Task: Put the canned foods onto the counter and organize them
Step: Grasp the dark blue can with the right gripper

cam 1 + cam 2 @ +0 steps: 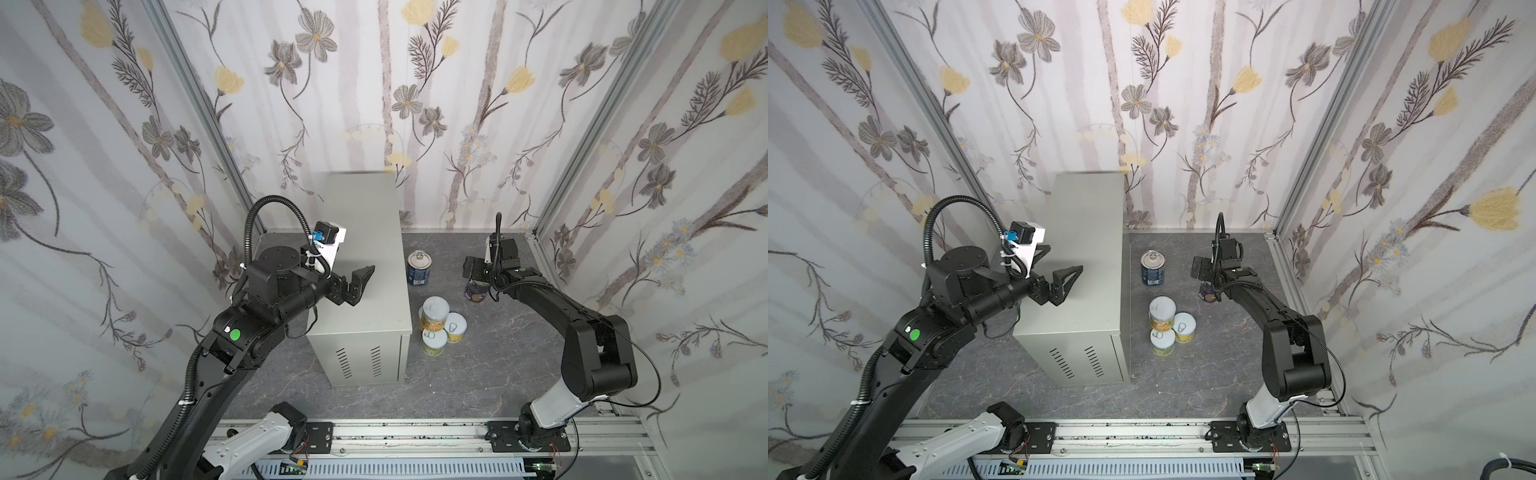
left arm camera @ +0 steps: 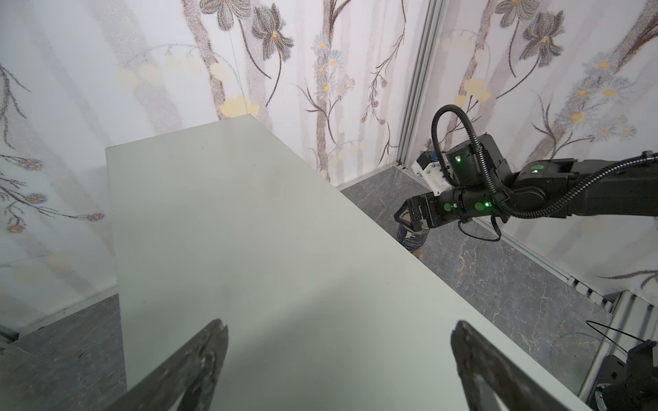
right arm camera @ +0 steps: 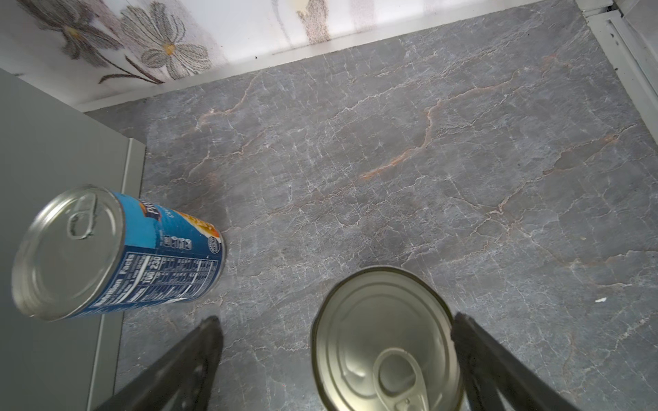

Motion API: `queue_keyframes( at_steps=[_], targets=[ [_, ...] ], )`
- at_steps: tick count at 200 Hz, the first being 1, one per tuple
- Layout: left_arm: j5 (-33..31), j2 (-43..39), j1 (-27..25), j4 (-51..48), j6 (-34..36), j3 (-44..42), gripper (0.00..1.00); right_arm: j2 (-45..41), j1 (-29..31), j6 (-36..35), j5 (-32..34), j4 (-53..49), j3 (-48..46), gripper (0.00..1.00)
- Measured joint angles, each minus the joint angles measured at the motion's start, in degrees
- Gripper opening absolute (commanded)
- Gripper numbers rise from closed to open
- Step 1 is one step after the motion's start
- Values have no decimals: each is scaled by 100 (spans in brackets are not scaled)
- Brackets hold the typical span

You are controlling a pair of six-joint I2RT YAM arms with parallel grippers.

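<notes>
- The right gripper (image 3: 336, 320), jaws spread, sits around a blue can (image 3: 384, 341) near the floor's (image 3: 391, 142) far right corner.
- The left gripper (image 2: 340, 324), wide open, hovers over the counter (image 2: 249, 231).
- Next, I think: squeeze, then lift.

Tall light-grey counter (image 1: 365, 257), flat top, vent slots on its front face, upright blue-labelled can (image 1: 419, 270) just beside its right side, second blue can (image 3: 384, 341) upright further right, pull-tab up, short yellow-green cans (image 1: 434, 340) clustered touching, nearer the front
</notes>
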Motion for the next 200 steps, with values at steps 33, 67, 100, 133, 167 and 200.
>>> queue_keyframes(
  at_steps=[33, 67, 100, 133, 167, 200],
  targets=[
    [-26, -105, 0, -20, 57, -103, 100, 125, 0, 2, 234, -22, 7, 100],
    [-42, -105, 0, -17, 79, -164, 100, 181, 7, 0, 297, -116, -122, 98],
    [-39, -105, 0, -15, 79, -251, 100, 181, 11, 0, 317, -164, -236, 89],
    [-39, -131, 0, -4, 81, -297, 100, 181, 11, -2, 319, -157, -243, 78],
    [-42, -203, 0, 2, 98, -337, 100, 258, 11, -33, 315, -70, -212, 68],
    [-48, -267, 0, 2, 103, -348, 100, 297, 20, -87, 269, 96, -201, 60]
  ],
)
